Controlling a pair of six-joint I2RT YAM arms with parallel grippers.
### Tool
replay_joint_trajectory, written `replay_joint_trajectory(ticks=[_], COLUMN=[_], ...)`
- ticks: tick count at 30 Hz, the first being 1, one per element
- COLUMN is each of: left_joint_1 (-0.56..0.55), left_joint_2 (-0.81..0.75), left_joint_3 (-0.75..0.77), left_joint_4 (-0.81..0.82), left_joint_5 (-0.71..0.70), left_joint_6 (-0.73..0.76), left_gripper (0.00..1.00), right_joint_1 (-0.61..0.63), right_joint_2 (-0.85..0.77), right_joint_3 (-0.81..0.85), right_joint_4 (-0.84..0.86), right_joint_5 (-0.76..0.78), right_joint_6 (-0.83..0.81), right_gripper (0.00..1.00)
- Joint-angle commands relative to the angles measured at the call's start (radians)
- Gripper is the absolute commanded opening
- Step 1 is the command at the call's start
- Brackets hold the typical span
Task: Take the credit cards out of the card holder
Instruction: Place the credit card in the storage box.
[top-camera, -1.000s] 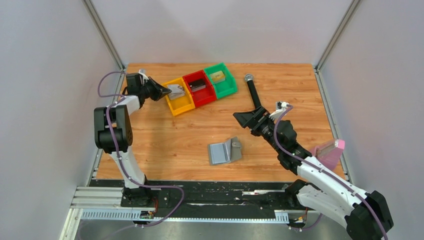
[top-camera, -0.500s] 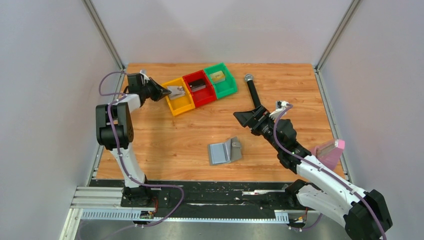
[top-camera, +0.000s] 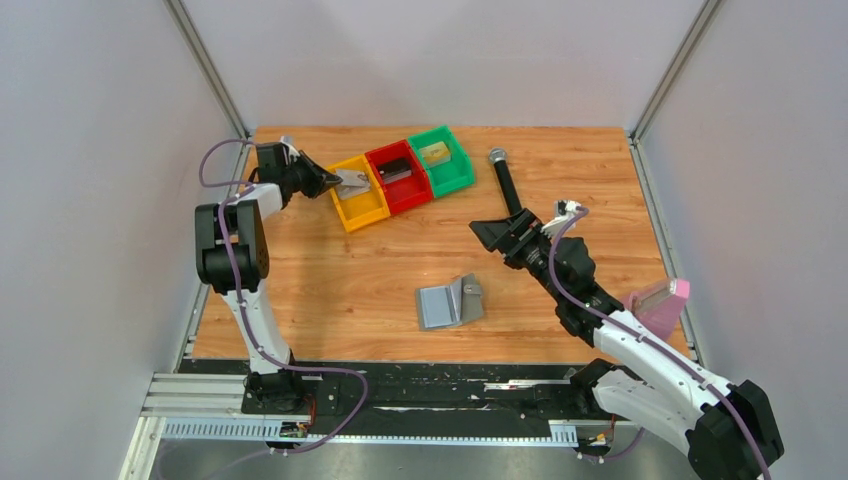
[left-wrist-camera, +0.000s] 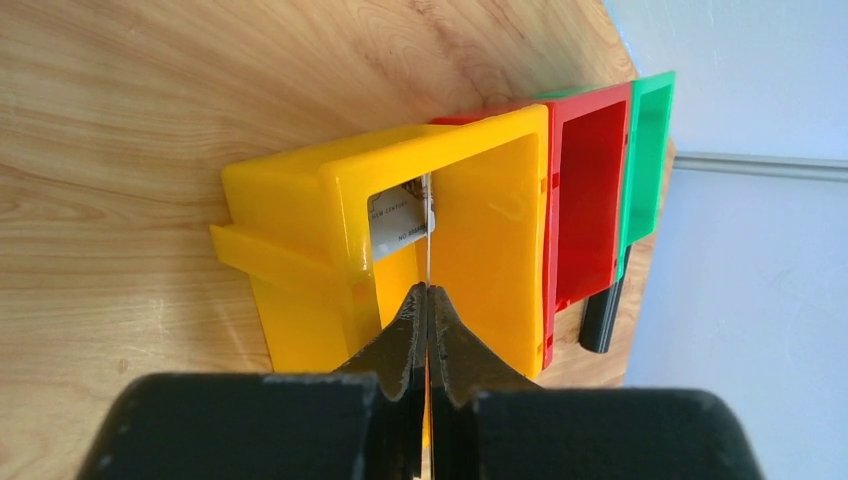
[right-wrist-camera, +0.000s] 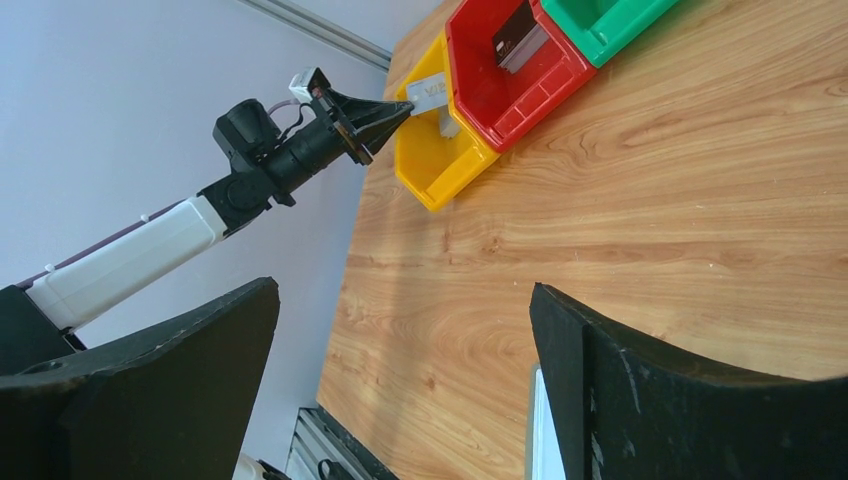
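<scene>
Ok, L gripper (top-camera: 335, 183) is pinched shut on one whitish-silver card (top-camera: 353, 181), upper left of top view, over the yellow bin (top-camera: 365, 215). The card sticks out rightward from the fingertips, long axis approx left-right in top view. In the left wrist view it's edge-on, a thin vertical line up frame centre.

R gripper (top-camera: 490, 231) is right of centre, jaws spread wide w/ nothing between, over the table (top-camera: 330, 270).

Card holder (top-camera: 449, 302) lies open on the table, lower centre of top view, well apart from both grippers. Its long axis is approx left-right, right end a bit higher. Bluish panel on left, grey panel w/ small tab on right.

Counts:
- 1 card holder.
- 3 bins in a touching row running up-right: yellow, red bin (top-camera: 412, 200), green bin (top-camera: 455, 180).
- 3 cards clearly seen: the held one, dark card (top-camera: 397, 170) in red, tan-gold card (top-camera: 434, 152) in green.
- 1 black cylinder (top-camera: 506, 182) upper right of centre.
- 1 pink obj (top-camera: 665, 303) at right table edge.

The left wrist view also shows a printed whitish face inside the yellow bin, just left of the held edge. Can't tell if that's a separate card.
</scene>
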Motion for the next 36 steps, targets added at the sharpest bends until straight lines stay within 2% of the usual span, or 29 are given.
replay_joint_trajectory(ticks=[1,15,18,28,32,36], left_joint_1=[-0.008,-0.023,-0.023,-0.017,-0.017,-0.016], left_joint_2=[0.019,0.008,-0.006,-0.043,-0.068,-0.126], left_joint_3=[0.041,0.069,0.092,0.219,0.238,0.222], left_joint_4=[-0.012,-0.071,-0.136,-0.445,-0.546,-0.623], left_joint_5=[-0.029,-0.071,-0.086,-0.162,-0.191,-0.194], left_joint_6=[0.032,0.057,0.069,0.11,0.14,0.178], left_gripper=[0.02,0.27,0.32,0.51,0.54,0.54], right_joint_1=[-0.011,-0.026,-0.026,-0.027,-0.028,-0.027], right_joint_2=[-0.001,-0.014,-0.008,-0.023,-0.018,-0.004], right_joint_3=[0.027,0.033,0.042,0.131,0.173,0.195], right_joint_4=[0.056,0.027,0.003,-0.342,-0.459,-0.504], right_joint_5=[-0.008,-0.046,-0.051,-0.032,-0.032,-0.089], right_joint_6=[0.01,0.028,0.037,-0.06,-0.064,-0.094], right_gripper=[1.0,1.0,1.0,1.0,1.0,0.92])
